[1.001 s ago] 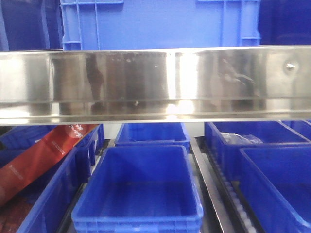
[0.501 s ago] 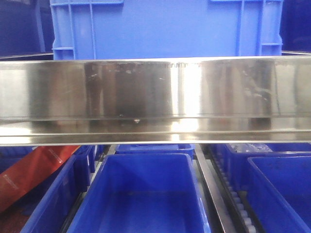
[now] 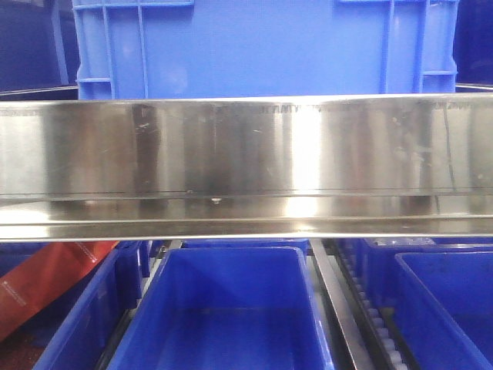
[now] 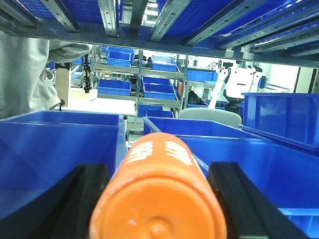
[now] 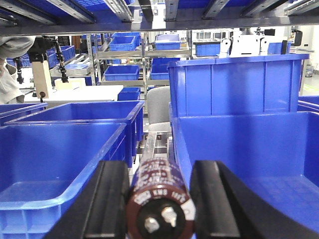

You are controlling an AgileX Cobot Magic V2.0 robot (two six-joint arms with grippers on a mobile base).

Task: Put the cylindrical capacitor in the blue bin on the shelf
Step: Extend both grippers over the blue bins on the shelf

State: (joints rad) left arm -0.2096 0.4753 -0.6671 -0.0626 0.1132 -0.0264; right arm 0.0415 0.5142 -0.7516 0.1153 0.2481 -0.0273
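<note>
The cylindrical capacitor (image 4: 159,199), orange with white print along its side, fills the bottom of the left wrist view, flat end toward the camera. My left gripper (image 4: 159,191) is shut on it, black fingers (image 4: 82,199) pressing both sides. It hangs above the gap between two blue bins (image 4: 60,144). My right gripper (image 5: 162,194) is shut on a dark brown cylinder (image 5: 159,199) with two metal terminals. The shelf's shiny steel rail (image 3: 246,154) crosses the front view; an empty blue bin (image 3: 223,297) sits below it. Neither gripper shows in the front view.
A large light-blue crate (image 3: 262,46) stands above the rail. A red packet (image 3: 46,281) lies in the left bin, and roller tracks (image 3: 377,324) run between rows. A tall blue crate (image 5: 234,84) stands beyond the right gripper. A shelf underside (image 4: 149,20) is close overhead.
In the front view the steel rail has grown larger and dropped lower in the frame. It now hides the back row of bins, and the centre bin looks nearer.
</note>
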